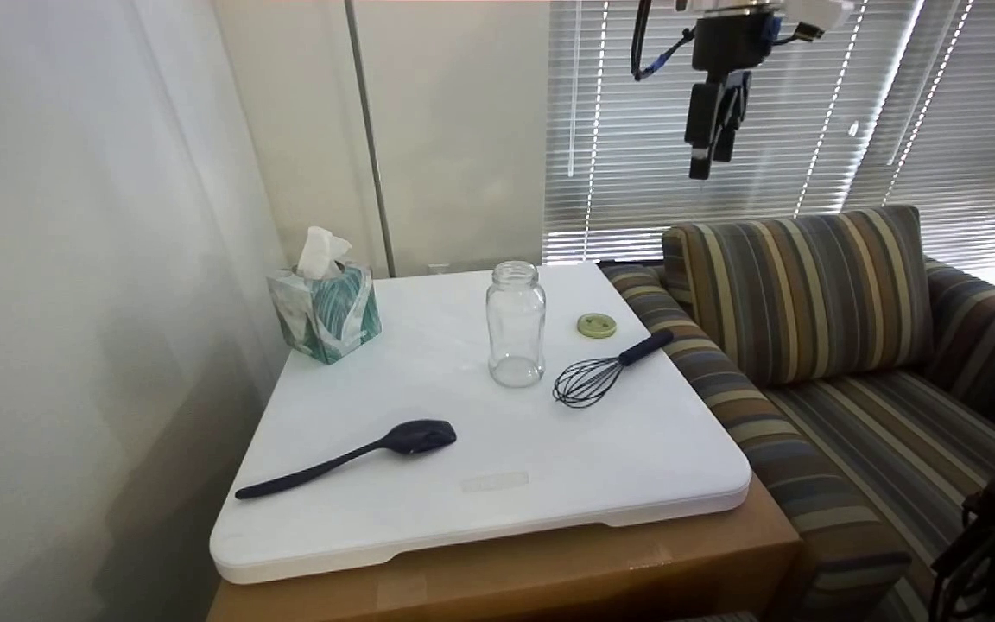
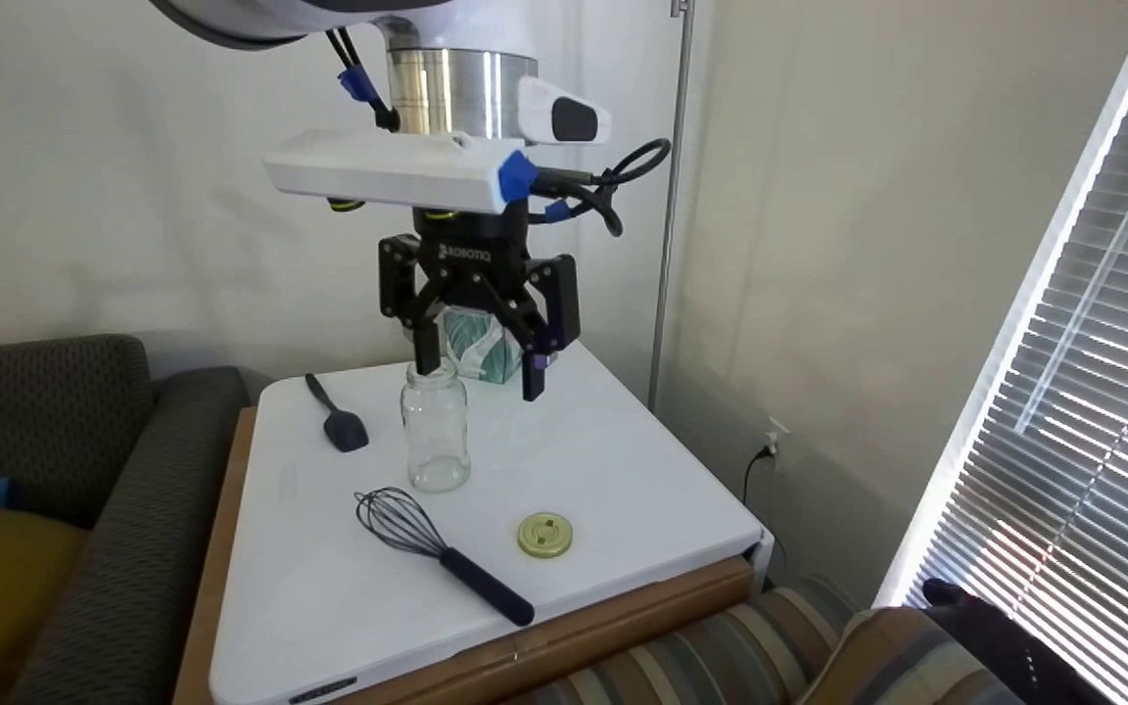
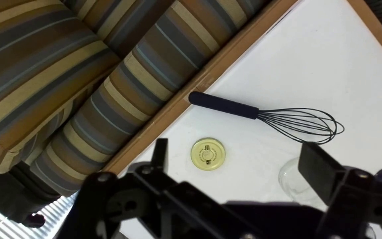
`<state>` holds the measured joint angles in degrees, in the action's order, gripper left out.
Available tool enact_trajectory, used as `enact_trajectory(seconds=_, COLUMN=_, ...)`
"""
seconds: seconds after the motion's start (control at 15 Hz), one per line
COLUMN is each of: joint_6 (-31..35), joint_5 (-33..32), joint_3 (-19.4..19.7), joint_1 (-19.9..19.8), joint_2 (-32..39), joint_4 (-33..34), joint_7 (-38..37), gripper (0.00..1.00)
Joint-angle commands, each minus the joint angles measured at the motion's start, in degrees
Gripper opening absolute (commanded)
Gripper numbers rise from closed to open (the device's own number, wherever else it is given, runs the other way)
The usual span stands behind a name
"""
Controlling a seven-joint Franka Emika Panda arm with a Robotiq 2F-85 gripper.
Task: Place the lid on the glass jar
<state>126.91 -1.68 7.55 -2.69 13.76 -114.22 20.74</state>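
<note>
The lid [image 1: 597, 326] is a flat greenish-gold disc lying on the white table. It also shows in an exterior view [image 2: 544, 535] and in the wrist view [image 3: 208, 154]. The glass jar [image 1: 516, 324] is clear, stands upright and has an open mouth. It also shows in an exterior view [image 2: 437, 431]. In the wrist view the jar [image 3: 290, 181] is partly hidden behind the right finger. My gripper [image 2: 481, 380] is open and empty, high above the table. In the wrist view the lid appears between the spread fingers [image 3: 235, 152], nearer the left one.
A black whisk [image 1: 610, 371] lies beside the lid and jar. A black spatula [image 1: 394, 441] lies toward one side of the white table [image 1: 549, 466]. A teal tissue box [image 1: 329, 311] stands by the wall. A striped armchair [image 1: 808, 302] adjoins the table edge near the lid.
</note>
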Motion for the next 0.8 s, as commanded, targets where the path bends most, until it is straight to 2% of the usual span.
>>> enact_trajectory(seconds=0.0, joint_6=-0.12, joint_5=-0.51, joint_3=-1.88, joint_1=-1.59, joint_2=-0.16, joint_4=0.07, joint_7=-0.36, gripper=1.0)
enact_trajectory(seconds=0.13, joint_6=1.67, joint_5=-0.38, joint_3=-2.28, joint_1=-1.44, joint_2=-0.85, joint_4=-0.56, joint_7=-0.97, gripper=1.0)
enact_trajectory(seconds=0.47, joint_6=5.67, joint_5=4.24, joint_3=-3.35, joint_1=-2.73, joint_2=4.53, joint_4=0.39, joint_7=-0.42, gripper=1.0)
enact_trajectory(seconds=0.73, joint_6=8.68, joint_5=2.91, joint_3=-3.81, joint_1=-3.08, joint_2=9.85, joint_4=2.65, joint_7=-1.23, gripper=1.0)
